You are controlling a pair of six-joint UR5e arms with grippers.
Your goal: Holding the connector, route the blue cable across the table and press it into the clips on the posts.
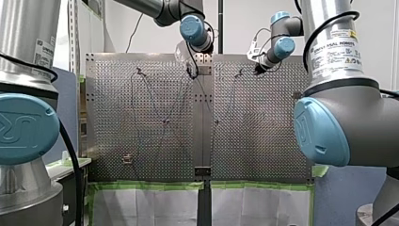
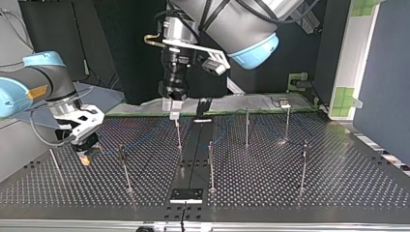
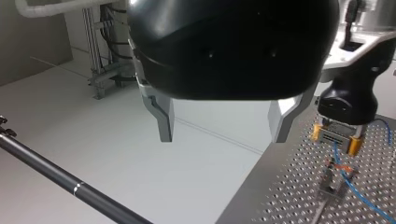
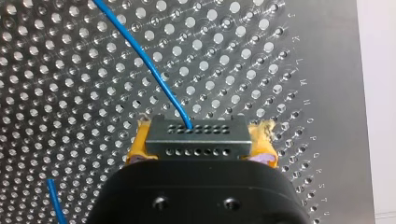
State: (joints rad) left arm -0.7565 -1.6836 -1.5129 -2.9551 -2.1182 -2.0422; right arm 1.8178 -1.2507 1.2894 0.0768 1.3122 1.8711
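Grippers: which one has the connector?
My right gripper: its yellow-padded fingers clamp the connector, blue cable trailing out. My left gripper is open and empty.

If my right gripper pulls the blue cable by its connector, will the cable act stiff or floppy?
Probably floppy: the blue cable is thin and leaves the connector in a loose curve. It looks light, so it will likely trail behind my right gripper without resisting. It may also sag between the posts.
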